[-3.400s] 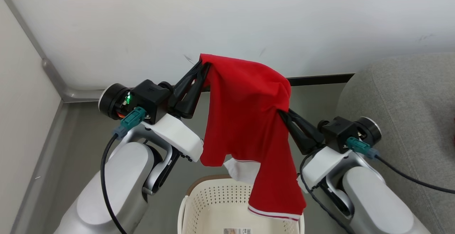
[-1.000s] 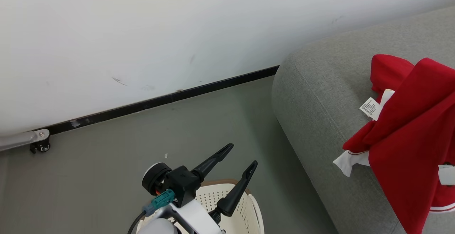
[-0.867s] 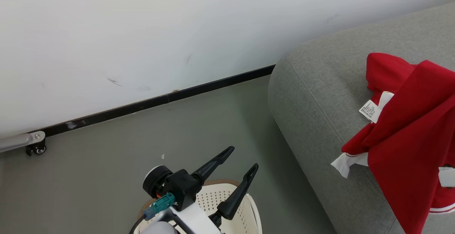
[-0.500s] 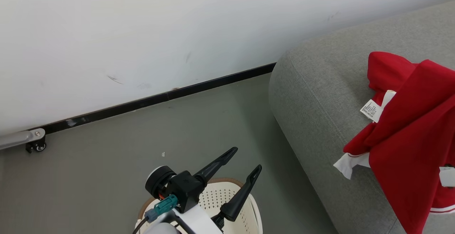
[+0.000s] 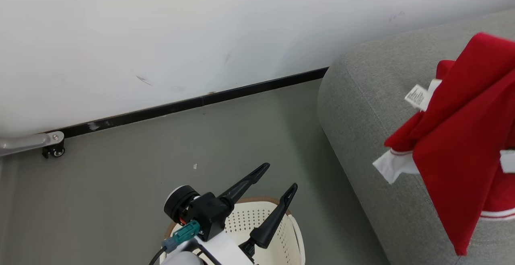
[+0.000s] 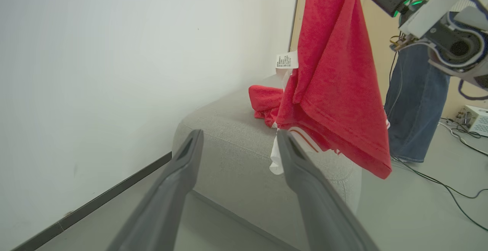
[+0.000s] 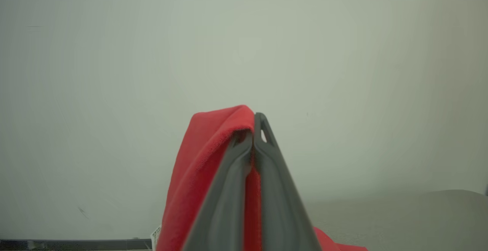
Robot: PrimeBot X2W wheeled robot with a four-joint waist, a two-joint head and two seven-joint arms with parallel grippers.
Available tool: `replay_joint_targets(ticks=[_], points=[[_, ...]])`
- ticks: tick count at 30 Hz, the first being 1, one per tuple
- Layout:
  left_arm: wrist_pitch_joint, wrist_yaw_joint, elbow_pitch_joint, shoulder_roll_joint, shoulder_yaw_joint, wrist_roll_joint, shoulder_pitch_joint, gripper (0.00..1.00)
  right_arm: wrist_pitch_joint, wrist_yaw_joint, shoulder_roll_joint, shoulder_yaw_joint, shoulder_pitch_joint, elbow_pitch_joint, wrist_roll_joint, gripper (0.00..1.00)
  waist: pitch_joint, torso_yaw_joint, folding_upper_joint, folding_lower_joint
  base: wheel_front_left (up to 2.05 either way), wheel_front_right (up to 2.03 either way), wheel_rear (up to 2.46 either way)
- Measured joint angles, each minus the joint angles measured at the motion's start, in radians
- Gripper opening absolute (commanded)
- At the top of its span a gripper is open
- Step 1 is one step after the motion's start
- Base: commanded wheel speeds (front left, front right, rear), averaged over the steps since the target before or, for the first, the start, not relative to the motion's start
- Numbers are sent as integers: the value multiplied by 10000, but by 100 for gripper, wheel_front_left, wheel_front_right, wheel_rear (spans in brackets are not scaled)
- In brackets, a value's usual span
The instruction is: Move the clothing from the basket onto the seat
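A red garment of the clothing with white trim hangs over the grey seat, its hem clear of the cushion. My right gripper is shut on its top fold. In the left wrist view this hanging garment is in front of another red piece that lies crumpled on the seat. My left gripper stands open and holds nothing, just above the cream basket. The basket's inside is partly hidden by the arm.
A white wall with a black baseboard runs behind the grey floor. A caster wheel sits at the far left. A person's leg in jeans stands past the seat, with cables and a white box on the floor.
My left gripper has let go of the garment, and my right has carried it over the seat. In the last half second it rose. The head view also shifted a little.
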Motion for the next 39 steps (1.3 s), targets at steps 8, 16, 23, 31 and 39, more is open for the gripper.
replay_joint_targets(ticks=[8,16,23,31,39], points=[[96,190,-251,73,174,82,-2,100,90,2,-961,-136,-2212,458,228,0,286,258,0,0,0,0,0],[169,278,-527,270,322,98,-35,100,456,0,-2023,-844,-3867,951,288,0,611,448,0,0,0,0,0],[263,309,-780,318,376,171,-70,100,748,2,-3060,-1325,-4792,1647,462,0,888,489,-1,0,0,0,0],[405,370,-1141,378,504,265,-447,100,1154,0,-3940,-1693,-5226,2796,535,0,1287,410,0,0,0,0,0],[610,529,-1457,608,554,600,-601,100,1214,2,-4082,-2441,-5215,3931,533,0,1724,423,0,-1,0,0,0]])
